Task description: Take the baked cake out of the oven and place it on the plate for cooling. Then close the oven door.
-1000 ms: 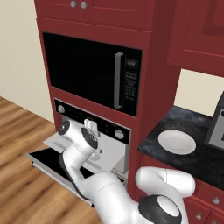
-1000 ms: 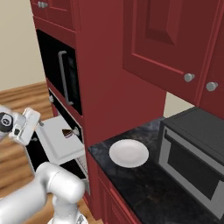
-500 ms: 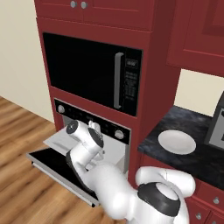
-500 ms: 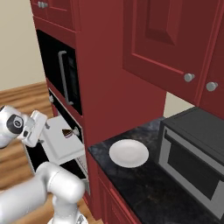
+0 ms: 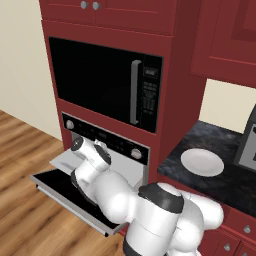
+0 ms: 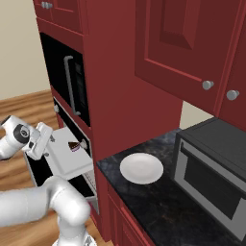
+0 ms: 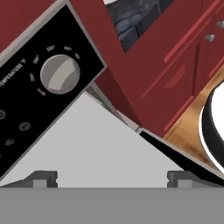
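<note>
A white robot arm rises from the near edge of the scene and bends toward a built-in oven [image 5: 107, 150] set in dark red cabinets. Its pincer [image 7: 112, 177] sits in front of the oven's mouth with its two dark tips spread wide apart and nothing between them. From the hand camera, the tips point at a pale grey surface, with the black control strip [image 7: 30, 105] and one round silver knob [image 7: 60, 74] tilted just beyond.

The oven door [image 5: 65, 192] hangs open, folded down flat toward the wooden floor [image 5: 25, 150]. A pale grey tray [image 6: 69, 156] juts out of the oven above the door. On it, near the oven's mouth, rests the cake [image 6: 73, 146], a small dark brown wedge with a reddish layer. The pincer is near the tray's outer end, apart from the cake.

To the right of the oven, a dark speckled worktop [image 6: 158, 202] carries a round white plate [image 6: 141, 168], which is bare. Farther right on the worktop stands a dark box-shaped appliance [image 6: 211, 173].

Above the oven sits a large black microwave [image 5: 107, 82] with a vertical grey handle and a keypad. Red cupboard doors [image 6: 185, 43] with round silver knobs hang higher up.
</note>
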Controlling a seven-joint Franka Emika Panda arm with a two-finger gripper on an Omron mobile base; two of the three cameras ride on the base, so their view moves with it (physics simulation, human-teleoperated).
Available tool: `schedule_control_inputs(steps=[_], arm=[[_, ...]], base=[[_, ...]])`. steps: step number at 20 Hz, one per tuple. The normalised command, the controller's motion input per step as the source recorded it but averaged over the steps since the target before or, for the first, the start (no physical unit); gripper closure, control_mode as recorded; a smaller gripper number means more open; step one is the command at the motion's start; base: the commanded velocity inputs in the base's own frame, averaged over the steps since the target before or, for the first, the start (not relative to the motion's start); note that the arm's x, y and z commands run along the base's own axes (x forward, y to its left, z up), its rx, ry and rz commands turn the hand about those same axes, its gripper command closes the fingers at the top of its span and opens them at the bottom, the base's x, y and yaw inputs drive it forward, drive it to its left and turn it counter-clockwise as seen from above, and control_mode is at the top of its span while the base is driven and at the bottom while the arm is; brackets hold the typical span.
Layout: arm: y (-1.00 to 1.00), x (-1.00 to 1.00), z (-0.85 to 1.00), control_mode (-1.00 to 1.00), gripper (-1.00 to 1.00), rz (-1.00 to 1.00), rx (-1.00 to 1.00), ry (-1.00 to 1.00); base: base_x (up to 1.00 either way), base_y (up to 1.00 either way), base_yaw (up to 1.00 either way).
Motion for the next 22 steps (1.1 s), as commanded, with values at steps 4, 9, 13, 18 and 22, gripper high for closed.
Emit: schedule_control_inputs(steps=[4,9,13,18,22], arm=[[0.38,0.34,-0.04,-1.00,-1.00,-0.16,0.00,0.00],[0.24,0.38,-0.19,-1.00,-1.00,-0.16,0.00,0.04],[0.02,0.39,-0.30,-1.00,-1.00,-0.14,0.00,0.10],[0.01,0.25,-0.34,-1.00,-1.00,-0.14,0.00,0.04],[0.24,0.21,-0.29,-1.00,-1.00,-0.11,0.00,0.00]], base=[[0.00,0.00,0.00],[0.00,0.00,0.00],[0.00,0.00,0.00],[0.00,0.00,0.00],[0.00,0.00,0.00]])
